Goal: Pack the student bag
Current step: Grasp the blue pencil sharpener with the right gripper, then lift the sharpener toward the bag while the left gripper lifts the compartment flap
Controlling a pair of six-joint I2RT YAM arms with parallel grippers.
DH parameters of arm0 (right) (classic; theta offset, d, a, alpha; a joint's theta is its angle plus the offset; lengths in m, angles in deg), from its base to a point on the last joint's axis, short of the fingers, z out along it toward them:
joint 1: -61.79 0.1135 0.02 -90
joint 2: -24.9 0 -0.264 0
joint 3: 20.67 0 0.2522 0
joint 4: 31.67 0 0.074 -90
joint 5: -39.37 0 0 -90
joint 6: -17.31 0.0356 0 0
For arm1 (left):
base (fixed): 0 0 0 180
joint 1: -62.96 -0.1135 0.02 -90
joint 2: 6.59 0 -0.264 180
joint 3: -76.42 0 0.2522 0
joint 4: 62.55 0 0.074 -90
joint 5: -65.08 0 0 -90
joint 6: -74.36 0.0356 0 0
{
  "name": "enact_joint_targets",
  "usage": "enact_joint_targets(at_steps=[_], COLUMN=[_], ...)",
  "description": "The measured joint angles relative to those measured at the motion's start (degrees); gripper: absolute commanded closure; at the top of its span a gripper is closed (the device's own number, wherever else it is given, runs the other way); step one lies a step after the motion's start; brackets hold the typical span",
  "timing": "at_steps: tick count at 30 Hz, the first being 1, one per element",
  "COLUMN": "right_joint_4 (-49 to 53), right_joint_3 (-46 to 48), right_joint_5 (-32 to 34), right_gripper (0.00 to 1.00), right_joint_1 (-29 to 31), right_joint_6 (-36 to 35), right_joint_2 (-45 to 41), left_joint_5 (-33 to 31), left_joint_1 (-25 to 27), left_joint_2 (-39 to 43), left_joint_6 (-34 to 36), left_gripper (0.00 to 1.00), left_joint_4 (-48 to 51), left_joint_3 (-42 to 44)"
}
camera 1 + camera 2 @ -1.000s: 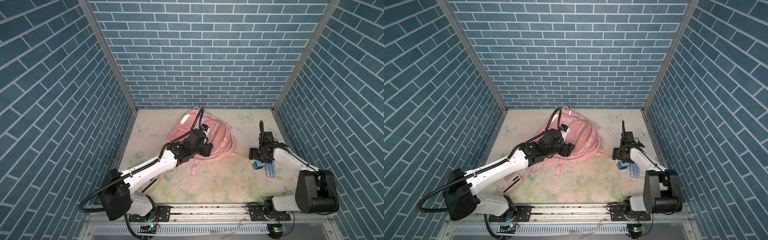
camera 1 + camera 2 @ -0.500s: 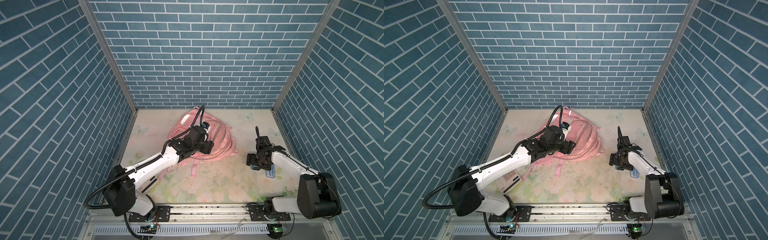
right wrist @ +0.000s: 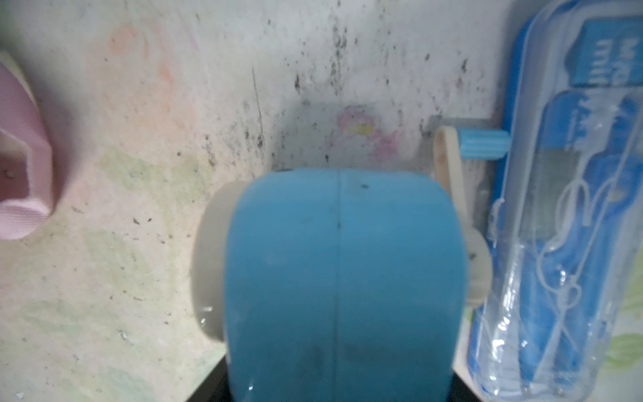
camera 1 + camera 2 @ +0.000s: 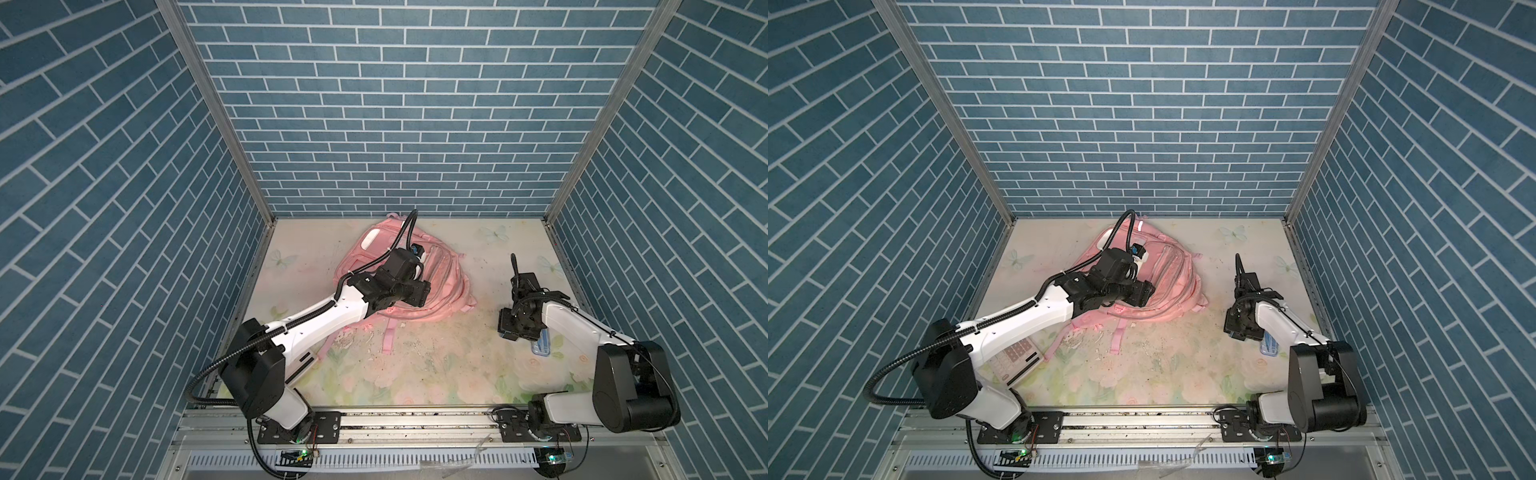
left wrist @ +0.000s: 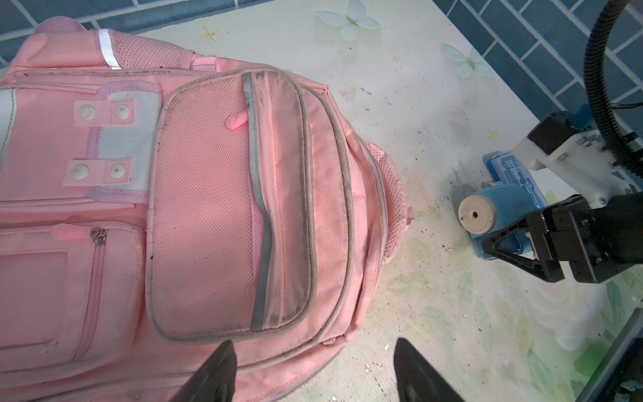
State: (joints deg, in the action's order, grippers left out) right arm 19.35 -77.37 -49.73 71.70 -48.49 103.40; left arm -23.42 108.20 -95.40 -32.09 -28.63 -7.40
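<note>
Right jaws lowered, astride blue sharpener (image 5: 502,203), grip unclear, left jaws wide over student bag (image 5: 208,181)

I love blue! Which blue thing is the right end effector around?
The round blue plastic sharpener, between the right end effector's jaws; the flat clear blue case lies alongside.

The left arm (image 4: 328,320) covers much of the student bag (image 4: 449,282); the blue sharpener (image 3: 341,278) is blurred.

The flowered table (image 4: 415,374) is carrying the student bag (image 4: 446,282) toward its far edge, a calculator (image 4: 1017,357) near the front-left corner and a blue case (image 4: 542,345) by the right edge.
</note>
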Motion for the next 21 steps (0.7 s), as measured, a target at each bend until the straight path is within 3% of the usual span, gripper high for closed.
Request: enact_joint_targets(at_steps=[11,21], right_joint_4=[0.2,-2.5], right_joint_3=[-0.3,-5.9], right_joint_5=[-0.6,-4.7], right_gripper=[0.42,0.46], right_joint_1=[0.0,1.8], right_joint_6=[-0.1,-0.2], right_joint_2=[-3.6,-9.1], left_joint_5=[-2.2,-3.9], left_joint_1=[-1.4,-0.7], left_joint_2=[-5.7,-17.6], left_joint_6=[-1.3,-0.4], left_gripper=[0.27,0.27], left_joint_4=[5.1,7.8], left_joint_3=[-6.3,-16.9])
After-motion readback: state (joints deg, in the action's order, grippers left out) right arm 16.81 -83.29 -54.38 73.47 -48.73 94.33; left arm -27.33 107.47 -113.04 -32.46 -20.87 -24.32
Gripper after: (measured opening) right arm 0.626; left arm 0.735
